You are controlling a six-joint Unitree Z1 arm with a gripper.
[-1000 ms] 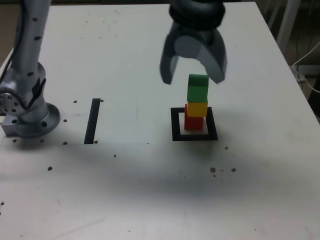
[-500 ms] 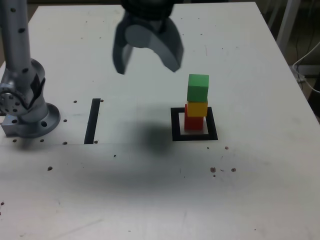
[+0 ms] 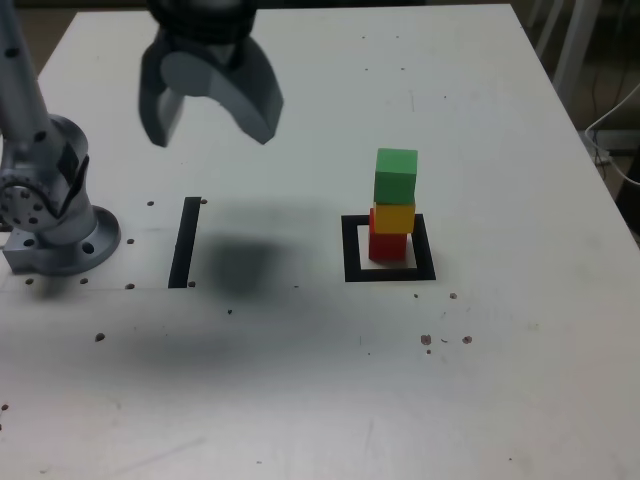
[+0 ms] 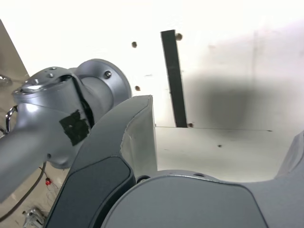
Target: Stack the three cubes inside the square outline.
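A stack of three cubes stands in the black square outline (image 3: 350, 262) on the white table: the red cube (image 3: 387, 245) at the bottom, the yellow cube (image 3: 394, 217) on it, the green cube (image 3: 396, 176) on top. My gripper (image 3: 212, 128) hangs open and empty high over the table, well off to the exterior view's left of the stack. In the wrist view my own fingers (image 4: 128, 156) and the arm's base show; the cubes and the outline are out of that view.
The arm's round base (image 3: 55, 215) sits at the exterior view's left edge. A straight black strip (image 3: 186, 240) lies between base and outline, also in the wrist view as the black strip (image 4: 173, 78). Small dark specks dot the table (image 3: 300, 380).
My open gripper has drawn away from above the green cube and swung toward the exterior view's left. The stack has stayed still.
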